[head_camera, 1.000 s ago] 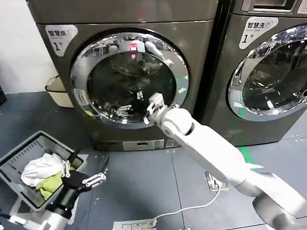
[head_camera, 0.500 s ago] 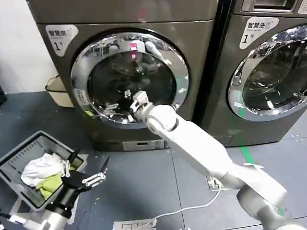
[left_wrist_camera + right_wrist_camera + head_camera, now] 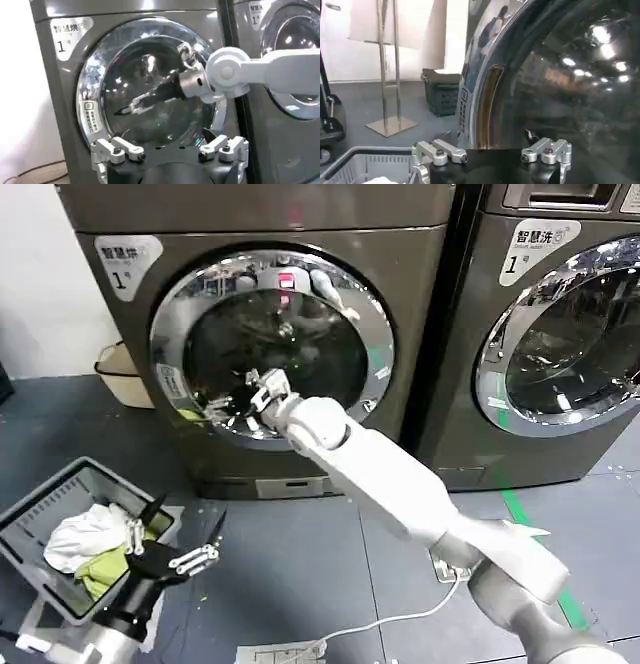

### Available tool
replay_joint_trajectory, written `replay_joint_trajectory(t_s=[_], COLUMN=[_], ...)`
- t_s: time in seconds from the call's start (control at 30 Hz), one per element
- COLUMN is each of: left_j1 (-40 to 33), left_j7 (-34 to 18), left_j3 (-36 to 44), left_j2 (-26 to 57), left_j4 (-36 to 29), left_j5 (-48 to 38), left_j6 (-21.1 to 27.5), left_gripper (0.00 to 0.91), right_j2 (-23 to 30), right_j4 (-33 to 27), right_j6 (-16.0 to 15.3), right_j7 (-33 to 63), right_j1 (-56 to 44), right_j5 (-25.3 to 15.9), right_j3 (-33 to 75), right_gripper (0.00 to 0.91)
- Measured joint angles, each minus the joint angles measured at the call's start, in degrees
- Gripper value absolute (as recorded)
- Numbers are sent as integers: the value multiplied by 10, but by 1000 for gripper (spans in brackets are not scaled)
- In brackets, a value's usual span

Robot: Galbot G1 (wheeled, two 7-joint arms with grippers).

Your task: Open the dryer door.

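The dryer is the left grey machine, with a round glass door in a chrome ring; the door looks flush with the front. My right arm reaches across the glass, and my right gripper is at the door's lower left, close to the chrome ring. From the left wrist its long fingers point toward the ring's left side. In the right wrist view the right gripper is open close to the glass, facing a brown vertical recess in the ring. My left gripper hangs open in the air at the left, about level with the dryer door.
A second machine stands directly to the right. A grey basket with white and green laundry sits on the floor at the left. A white cable lies in front. A beige tub stands beside the dryer.
My right gripper has swept leftward across the door glass, from its lower right to its lower left rim. The left arm has barely moved.
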Motion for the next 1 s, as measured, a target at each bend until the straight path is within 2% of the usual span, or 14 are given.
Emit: replay_joint_trajectory(t_s=[0.63,1.0], left_j1=[-21,-41], left_j7=[21,46], left_j3=[-149,-168], left_j2=[18,34], left_j4=[49,80], left_j5=[-104,-148], left_j6=[-7,-8], left_gripper=[907,907], right_j2=[66,66], right_j4=[-64,-93], right_j6=[15,26], right_j7=[-45,-102], right_j1=[17,29], right_j5=[-18,-26], right_j3=[-4,-6], right_gripper=[907,907])
